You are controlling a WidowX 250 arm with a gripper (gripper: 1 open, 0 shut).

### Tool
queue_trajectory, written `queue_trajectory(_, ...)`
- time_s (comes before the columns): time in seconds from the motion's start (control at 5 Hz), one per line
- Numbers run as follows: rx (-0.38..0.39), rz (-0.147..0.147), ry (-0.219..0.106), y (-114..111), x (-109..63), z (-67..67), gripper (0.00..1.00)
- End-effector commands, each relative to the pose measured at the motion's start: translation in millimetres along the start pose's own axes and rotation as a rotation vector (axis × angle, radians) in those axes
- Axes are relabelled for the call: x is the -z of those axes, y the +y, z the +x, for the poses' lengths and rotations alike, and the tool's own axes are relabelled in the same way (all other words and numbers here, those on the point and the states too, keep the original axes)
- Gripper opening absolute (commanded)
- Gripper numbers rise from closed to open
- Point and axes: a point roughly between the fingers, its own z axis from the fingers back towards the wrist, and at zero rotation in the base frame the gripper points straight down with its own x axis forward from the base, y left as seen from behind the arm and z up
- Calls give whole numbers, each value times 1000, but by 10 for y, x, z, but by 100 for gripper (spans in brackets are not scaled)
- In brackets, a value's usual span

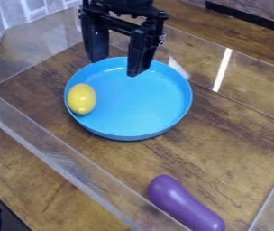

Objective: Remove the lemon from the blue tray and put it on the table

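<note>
The lemon [80, 98], small, bright yellow and oval, lies inside the blue tray [164, 108] against its left rim. The tray is a large round sky-blue dish in the middle of the dark wood-grain table [242, 135]. My gripper [118, 63] is black and hangs over the tray's back edge, above and to the right of the lemon. Its two long fingers [140, 61] stand apart and hold nothing. It does not touch the lemon.
A purple eggplant-like object [184, 204] lies on the table at the front right. Clear acrylic walls [55, 162] run along the table's front left and around the sides. Bare wood shows right of the tray and in front of it.
</note>
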Motion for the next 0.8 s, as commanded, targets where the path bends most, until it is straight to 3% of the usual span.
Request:
queue_trajectory(0.0,15,2,18,0,64,-3,100)
queue_trajectory(0.2,83,25,47,63,159,-22,100)
queue_trajectory(0.6,167,47,74,175,261,-17,100)
